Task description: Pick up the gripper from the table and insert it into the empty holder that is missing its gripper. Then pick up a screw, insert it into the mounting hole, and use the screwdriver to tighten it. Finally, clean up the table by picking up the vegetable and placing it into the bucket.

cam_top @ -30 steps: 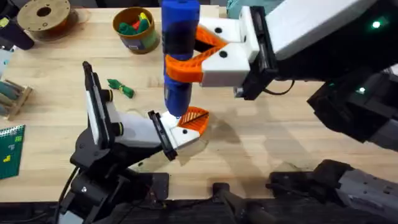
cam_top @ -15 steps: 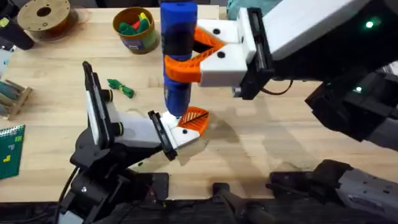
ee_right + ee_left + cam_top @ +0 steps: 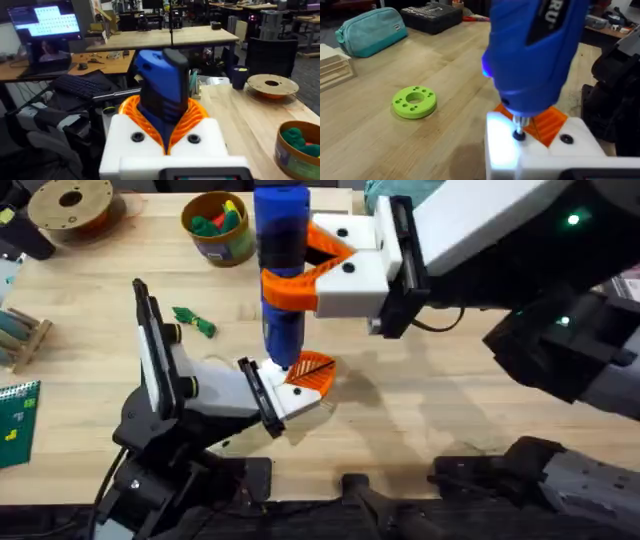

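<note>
At the far left of the overhead frame the butcher-block table [image 3: 90, 300] carries a brown filament spool [image 3: 70, 205] in the upper left corner. Right of it, left of centre, the dark-green vegetable [image 3: 194, 321] lies loose on the wood, and above it the yellow-rimmed bucket [image 3: 219, 225] stands with toy pieces inside. The left gripper [image 3: 290, 388] sits just below centre, with the orange ribbed gripper [image 3: 313, 372] seated in its white holder. At centre the blue screwdriver [image 3: 283, 270] stands upright, its dark tip down on the holder. The right gripper [image 3: 300, 265] reaches in from the right, its orange pads closed around the screwdriver's body. In the left wrist view a light-green ring disc [image 3: 414, 102] lies at centre left.
</note>
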Controlling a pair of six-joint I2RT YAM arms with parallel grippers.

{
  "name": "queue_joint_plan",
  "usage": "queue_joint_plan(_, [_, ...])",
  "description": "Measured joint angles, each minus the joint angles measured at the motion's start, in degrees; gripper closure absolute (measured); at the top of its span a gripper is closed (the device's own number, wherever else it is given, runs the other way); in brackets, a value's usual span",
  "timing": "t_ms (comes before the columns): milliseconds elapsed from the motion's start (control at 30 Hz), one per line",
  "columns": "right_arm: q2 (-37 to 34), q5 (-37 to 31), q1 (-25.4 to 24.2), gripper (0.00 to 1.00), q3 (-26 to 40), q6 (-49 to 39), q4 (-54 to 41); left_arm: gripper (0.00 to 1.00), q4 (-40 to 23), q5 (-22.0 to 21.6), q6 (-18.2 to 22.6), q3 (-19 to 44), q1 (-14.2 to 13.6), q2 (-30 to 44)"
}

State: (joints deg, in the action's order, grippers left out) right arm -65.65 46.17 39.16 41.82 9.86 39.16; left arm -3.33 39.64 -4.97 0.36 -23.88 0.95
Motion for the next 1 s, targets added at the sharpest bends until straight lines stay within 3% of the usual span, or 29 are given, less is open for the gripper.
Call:
queue_joint_plan(433, [0.0, 0.2, 0.0, 0.97, 0.0, -0.4, 0.5, 0.995, 0.0, 0.0, 0.0, 0.0, 0.0, 0.0])
queue_joint_plan(667, [-1.9, 2.0, 0.0, 0.97, -0.6, 2.0, 11.3, 0.995, 0.1, -0.2, 0.2, 0.0, 0.0, -0.3])
queue_joint_plan(833, [-1.0, -1.7, -1.5, 0.97, -0.3, 8.2, 24.2, 0.995, 0.1, -0.2, 0.2, 0.0, 0.0, -0.3])
queue_joint_plan(1000, [-0.4, -3.6, -1.7, 0.97, 1.7, 10.1, 17.4, 0.995, 0.1, -0.2, 0.2, 0.0, 0.0, -0.3])
